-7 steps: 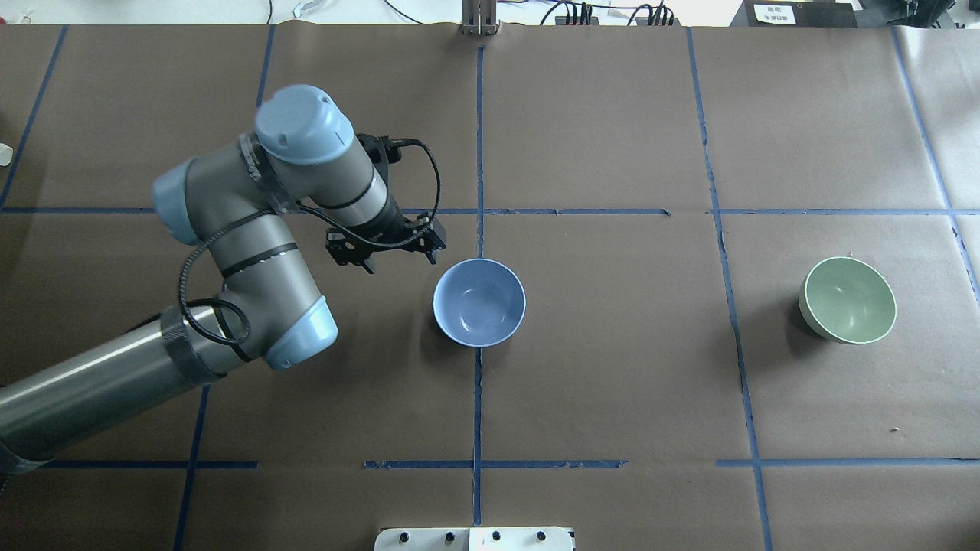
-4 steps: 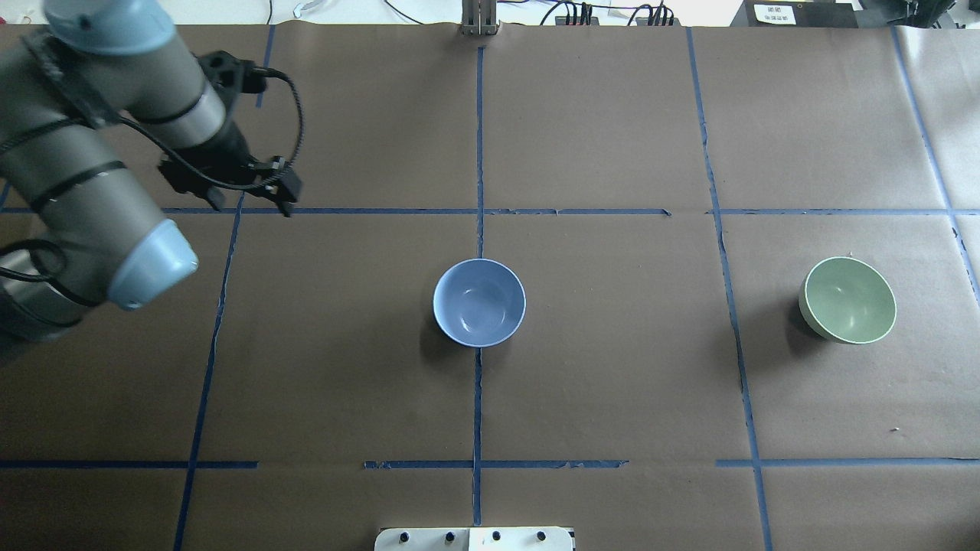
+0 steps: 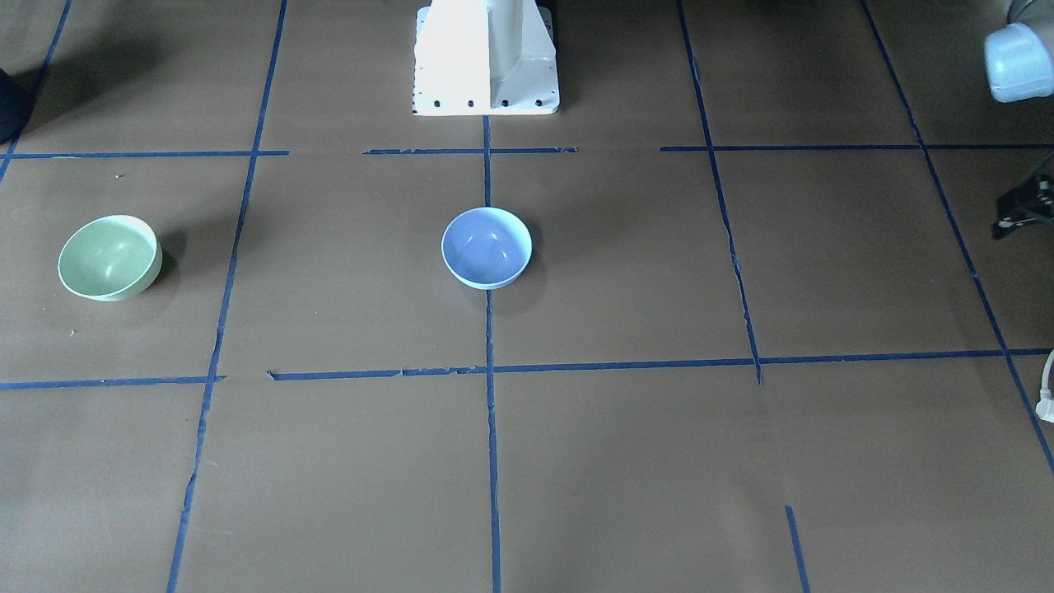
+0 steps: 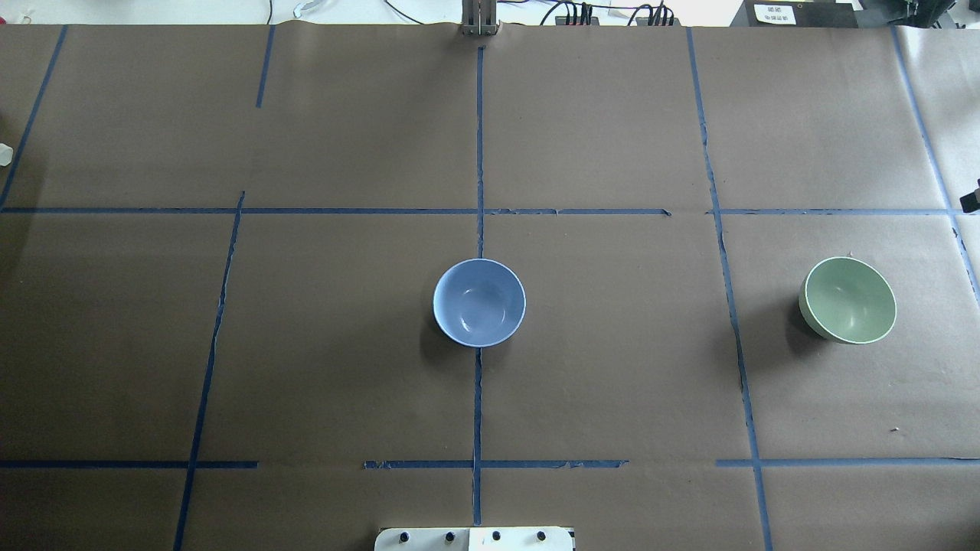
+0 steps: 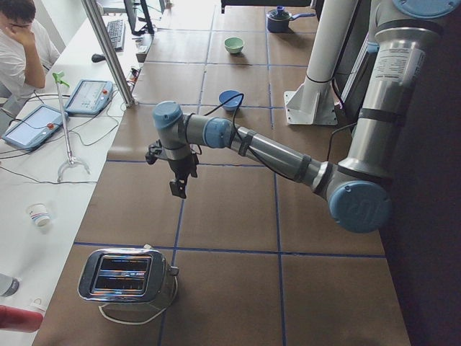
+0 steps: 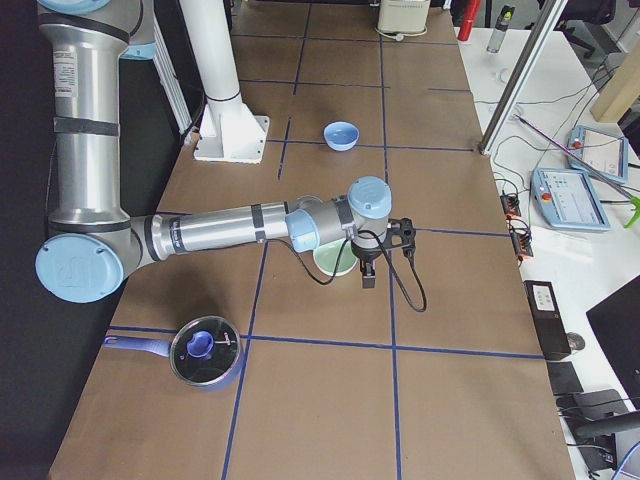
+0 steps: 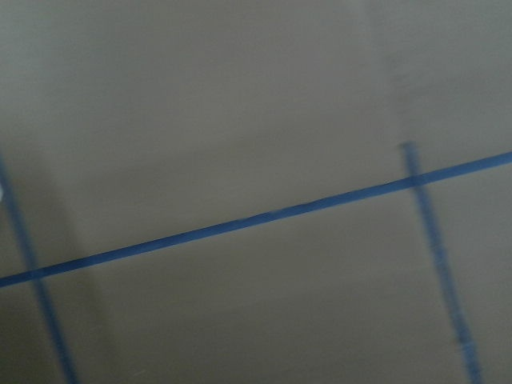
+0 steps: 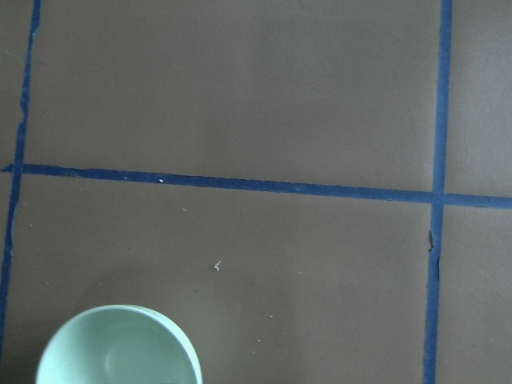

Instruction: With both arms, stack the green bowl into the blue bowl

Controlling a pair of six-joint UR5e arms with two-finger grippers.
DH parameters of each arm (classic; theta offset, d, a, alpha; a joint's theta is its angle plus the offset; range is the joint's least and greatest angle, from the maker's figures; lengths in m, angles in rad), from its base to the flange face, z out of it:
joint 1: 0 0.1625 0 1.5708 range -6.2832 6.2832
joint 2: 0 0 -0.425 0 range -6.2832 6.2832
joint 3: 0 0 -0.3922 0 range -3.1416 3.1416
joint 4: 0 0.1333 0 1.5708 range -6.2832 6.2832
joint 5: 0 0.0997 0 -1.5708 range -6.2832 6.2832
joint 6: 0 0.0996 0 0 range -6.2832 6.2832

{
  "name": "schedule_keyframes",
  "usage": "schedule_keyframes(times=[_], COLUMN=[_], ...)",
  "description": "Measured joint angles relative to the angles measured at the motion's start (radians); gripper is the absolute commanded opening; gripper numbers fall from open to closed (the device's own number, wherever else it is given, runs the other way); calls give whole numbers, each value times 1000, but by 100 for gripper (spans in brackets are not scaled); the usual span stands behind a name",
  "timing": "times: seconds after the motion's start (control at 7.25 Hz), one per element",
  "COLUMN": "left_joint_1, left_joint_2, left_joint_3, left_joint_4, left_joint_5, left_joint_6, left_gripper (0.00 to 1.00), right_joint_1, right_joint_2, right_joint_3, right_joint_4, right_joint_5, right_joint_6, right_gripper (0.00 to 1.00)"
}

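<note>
The blue bowl [image 4: 479, 302] stands upright and empty at the table's middle, also in the front view [image 3: 487, 247]. The green bowl [image 4: 847, 299] stands upright and empty far to the right, far to the left in the front view [image 3: 109, 257]. My left gripper [image 5: 178, 189] hangs over bare table far to the left of the blue bowl. Only its edge shows in the front view [image 3: 1021, 216], and it is open. My right gripper [image 6: 366, 278] hovers close beside the green bowl [image 6: 333, 262], just past it. It is open. The right wrist view shows the green bowl's rim [image 8: 120, 348] at the bottom left.
A toaster [image 5: 130, 274] stands at the table's left end. A lidded pot [image 6: 205, 352] sits at the right end. The white pedestal base [image 3: 486, 58] is behind the blue bowl. Blue tape lines grid the brown table cover [image 4: 612, 383].
My left arm has swung away from beside the blue bowl to the left and up, out of the overhead view. Both bowls have stayed in place.
</note>
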Motion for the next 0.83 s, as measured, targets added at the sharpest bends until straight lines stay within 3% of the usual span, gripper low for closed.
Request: schedule_keyframes(times=[0.28,0.55,0.83], left_joint_1=[-113,-133,-134], left_joint_2=[103,129,129], left_joint_3=[36,38,38], left_joint_4=[-5,-6,-6], left_joint_5=[-45,-56,-58], left_joint_6=[123,133,131], left_gripper=[100,100,100], right_joint_1=[-40,-64,-147], right_joint_2=[-14,-48,-58], right_joint_3=[-36,-173,-216], right_joint_4=[47,339,547], right_joint_5=[-13,-15,-22], right_joint_6=[51,176,357], right_gripper=[100,100,99])
